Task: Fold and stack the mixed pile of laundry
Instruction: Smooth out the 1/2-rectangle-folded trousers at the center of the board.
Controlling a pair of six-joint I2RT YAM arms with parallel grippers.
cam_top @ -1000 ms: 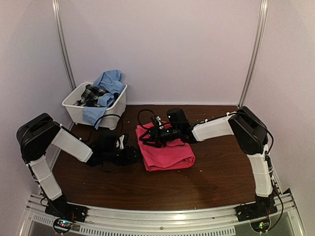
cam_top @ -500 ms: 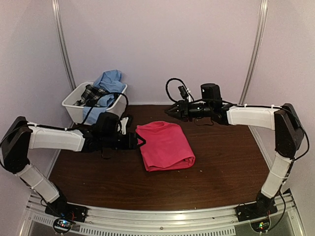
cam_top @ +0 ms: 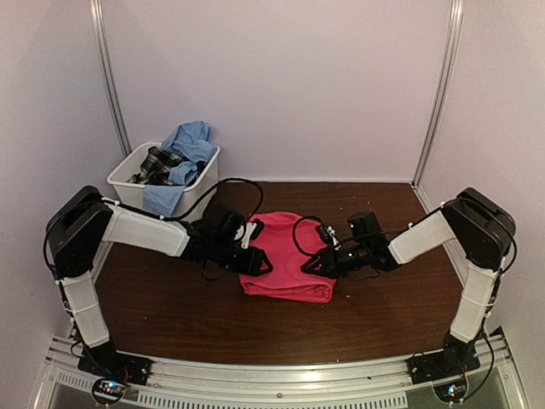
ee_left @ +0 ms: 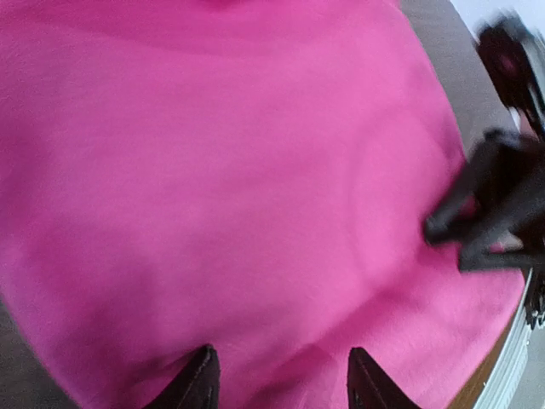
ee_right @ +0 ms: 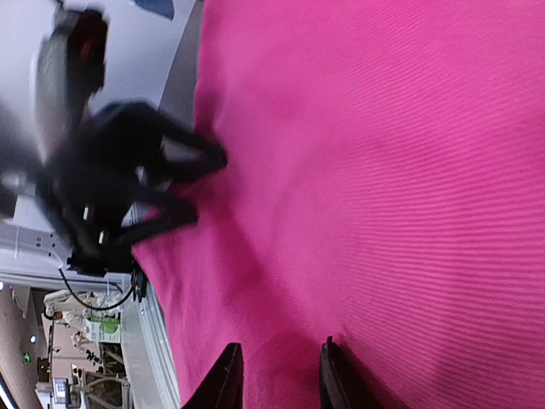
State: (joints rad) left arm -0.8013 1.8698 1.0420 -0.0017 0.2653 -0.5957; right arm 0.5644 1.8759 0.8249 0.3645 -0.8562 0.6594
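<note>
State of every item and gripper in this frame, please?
Pink cloth: folded, flat on the table.
Tub: upright, far left corner.
Blue shirt: unfolded, draped over the tub's rim.
Plaid garment: crumpled in the tub.
Left gripper: open, at the cloth's left edge.
Right gripper: open, at its right edge.

The pink-red cloth (ee_left: pixel 238 196) runs past the left wrist view's top and left edges. There the right gripper (ee_left: pixel 447 245) is a dark blur, cut by the frame — whether it pinches cloth is unclear. The left gripper (ee_right: pixel 207 186) is sharper. The plaid garment (cam_top: pixel 157 162) lies mostly hidden under the light blue shirt (cam_top: pixel 189 141).
</note>
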